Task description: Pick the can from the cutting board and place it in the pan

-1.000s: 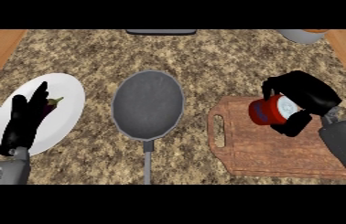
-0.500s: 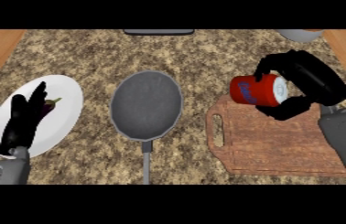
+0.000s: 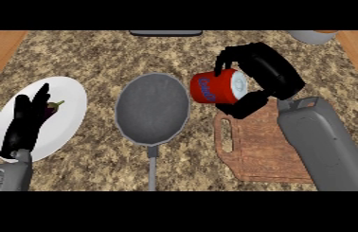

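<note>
A red can (image 3: 215, 88) with a white end and blue lettering lies tilted on its side in my right hand (image 3: 264, 75), whose fingers and thumb curl round it. The can hangs above the counter between the grey pan (image 3: 152, 109) and the wooden cutting board (image 3: 265, 150), close to the pan's right rim. The pan has nothing in it, and its handle points toward the lower edge. My left hand (image 3: 26, 122) rests open, fingers up, over the white plate at the left.
A white plate (image 3: 68, 108) at the left carries a small purple eggplant (image 3: 50, 109). A dark object (image 3: 165, 33) sits at the counter's far edge, and a grey bowl (image 3: 313, 36) stands at the far right. Wooden strips border both counter ends.
My right hand has lifted the can off the cutting board and carried it left toward the pan. The left hand has stayed where it was.
</note>
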Robot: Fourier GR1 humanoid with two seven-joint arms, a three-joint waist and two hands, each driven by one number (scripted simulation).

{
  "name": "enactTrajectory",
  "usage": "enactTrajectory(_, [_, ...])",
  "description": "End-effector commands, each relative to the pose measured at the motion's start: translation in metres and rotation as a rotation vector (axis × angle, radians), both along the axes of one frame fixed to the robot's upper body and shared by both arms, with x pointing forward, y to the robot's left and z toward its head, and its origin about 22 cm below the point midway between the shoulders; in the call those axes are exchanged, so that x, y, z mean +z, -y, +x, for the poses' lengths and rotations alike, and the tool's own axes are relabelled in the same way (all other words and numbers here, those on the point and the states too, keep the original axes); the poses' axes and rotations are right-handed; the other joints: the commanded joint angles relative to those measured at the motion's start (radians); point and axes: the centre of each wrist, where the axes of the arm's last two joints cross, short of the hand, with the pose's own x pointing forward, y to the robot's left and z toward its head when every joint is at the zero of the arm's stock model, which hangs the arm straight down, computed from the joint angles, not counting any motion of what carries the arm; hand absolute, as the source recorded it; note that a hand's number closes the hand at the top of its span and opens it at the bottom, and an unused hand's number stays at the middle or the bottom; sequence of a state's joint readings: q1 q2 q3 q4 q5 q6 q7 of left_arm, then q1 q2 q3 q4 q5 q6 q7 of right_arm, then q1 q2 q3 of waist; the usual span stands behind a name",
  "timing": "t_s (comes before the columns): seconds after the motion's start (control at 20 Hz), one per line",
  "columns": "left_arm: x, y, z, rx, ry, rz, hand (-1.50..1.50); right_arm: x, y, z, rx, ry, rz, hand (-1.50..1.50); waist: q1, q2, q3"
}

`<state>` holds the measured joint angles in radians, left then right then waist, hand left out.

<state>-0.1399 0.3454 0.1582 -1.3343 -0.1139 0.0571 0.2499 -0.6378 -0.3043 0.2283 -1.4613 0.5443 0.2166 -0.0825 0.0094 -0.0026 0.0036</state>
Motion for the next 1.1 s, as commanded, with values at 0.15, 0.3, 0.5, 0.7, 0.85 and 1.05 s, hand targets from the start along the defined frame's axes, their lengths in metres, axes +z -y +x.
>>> enactTrajectory(0.15, [0.0,-0.005,0.001,-0.011,-0.009,-0.021,0.0,-0.034,-0.079,0.017,0.016,-0.127,0.09,1.5,0.013,0.007,-0.004])
enactTrajectory(0.3, [-0.002,0.001,0.004,-0.007,-0.013,-0.023,0.0,-0.035,-0.118,0.024,0.0,-0.148,0.071,1.5,0.019,0.008,-0.004])
enactTrajectory(0.5, [-0.001,0.006,0.003,-0.035,-0.023,-0.029,0.0,-0.043,-0.137,0.037,-0.021,-0.181,0.033,1.5,0.028,0.009,-0.004])
enactTrajectory(0.7, [-0.003,0.011,0.023,-0.047,-0.014,-0.01,0.0,-0.074,-0.141,0.043,-0.044,-0.203,0.03,1.5,0.041,0.017,-0.004])
enactTrajectory(0.85, [0.003,0.014,0.018,-0.058,-0.023,-0.017,0.0,-0.087,-0.143,0.044,-0.028,-0.235,0.019,1.5,0.059,0.018,-0.004])
enactTrajectory(1.05, [0.001,0.022,0.023,-0.101,-0.004,-0.01,0.0,-0.102,-0.147,0.033,-0.017,-0.314,0.073,1.5,0.095,0.027,-0.004])
